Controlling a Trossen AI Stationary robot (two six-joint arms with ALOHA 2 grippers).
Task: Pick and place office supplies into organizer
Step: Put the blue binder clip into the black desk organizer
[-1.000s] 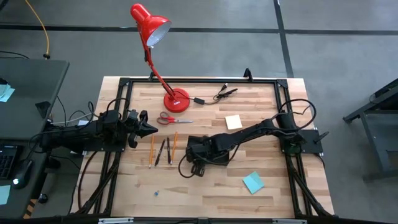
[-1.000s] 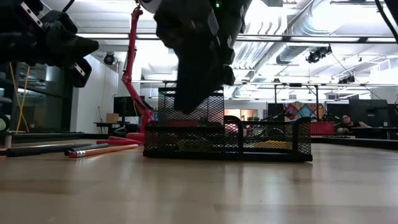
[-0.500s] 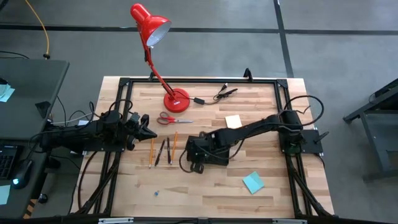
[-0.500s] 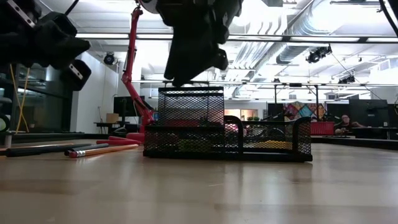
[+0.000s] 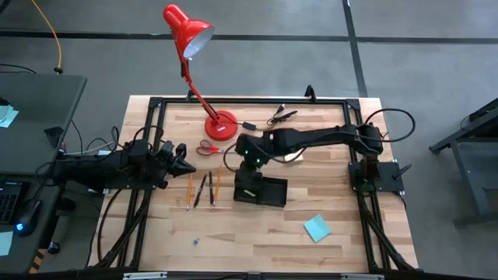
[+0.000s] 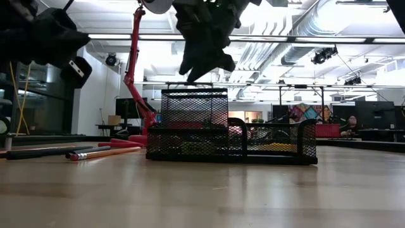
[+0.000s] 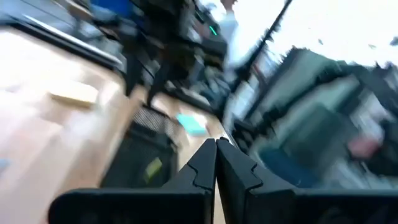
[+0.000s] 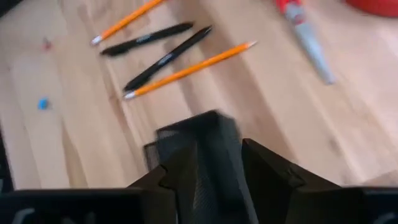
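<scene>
The right end effector [image 5: 247, 159], fingers apart and empty, hangs just above the organizer [image 5: 264, 190]. The pencils [image 8: 189, 67] and pens [image 8: 166, 55] lie just beyond it; descend squarely over one, fingers straddling its shaft. The left end effector [image 5: 183, 159] waits with fingers together.

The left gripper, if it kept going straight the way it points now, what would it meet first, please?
Probably the right gripper: the shut left gripper points across the table just past the scissors' red handles. It hangs above the tabletop, as does the right one.
</scene>
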